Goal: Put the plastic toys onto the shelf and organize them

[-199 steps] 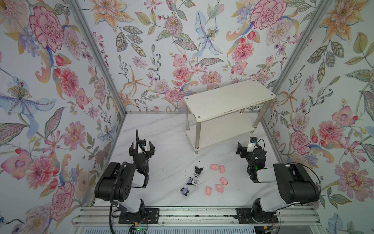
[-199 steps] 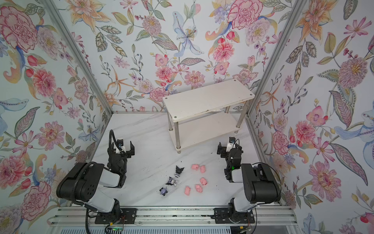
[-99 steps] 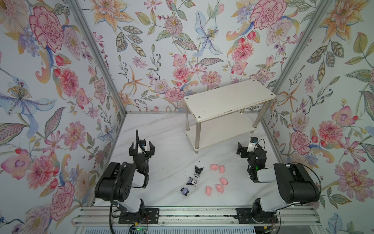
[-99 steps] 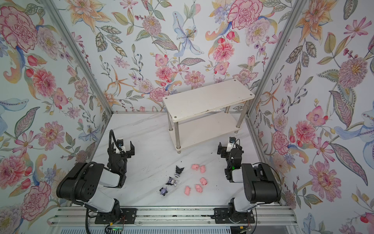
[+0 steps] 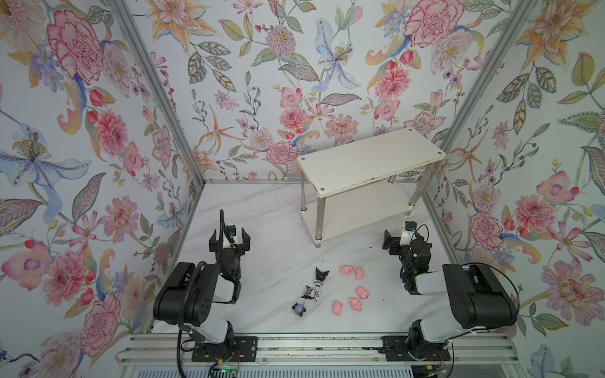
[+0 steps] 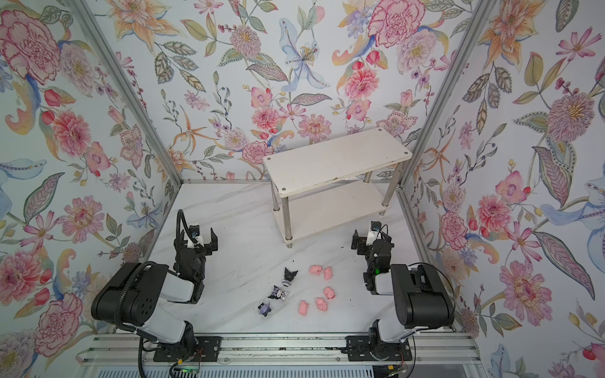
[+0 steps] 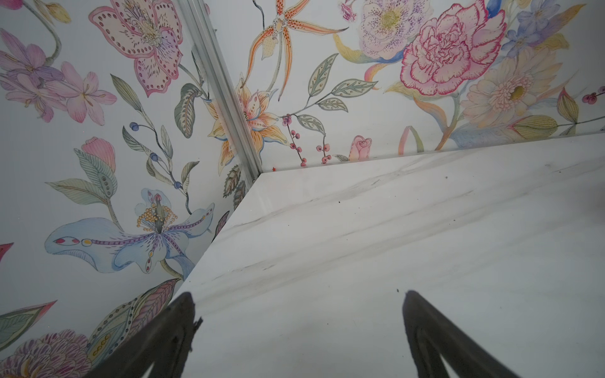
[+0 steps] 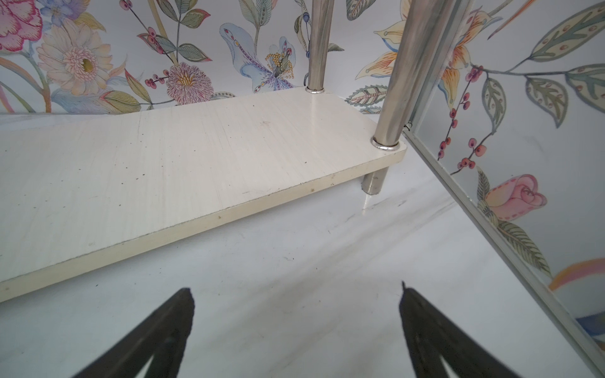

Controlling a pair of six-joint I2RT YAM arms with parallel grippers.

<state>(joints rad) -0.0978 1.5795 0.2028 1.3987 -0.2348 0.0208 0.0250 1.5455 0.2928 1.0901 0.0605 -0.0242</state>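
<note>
Several pink pigs lie scattered on the marble floor at the front middle in both top views. Just left of them are three purple-and-white figurines with black ears. The white two-tier shelf stands at the back right, with nothing on either board. My left gripper rests open over bare floor, left of the toys. My right gripper is open and empty, facing the shelf's lower board. Neither wrist view shows a toy.
Floral walls enclose the marble floor on three sides. A chrome shelf leg stands between the toys and the lower board. The right wall's metal rail runs close beside my right gripper. An aluminium rail carries both arm bases in front.
</note>
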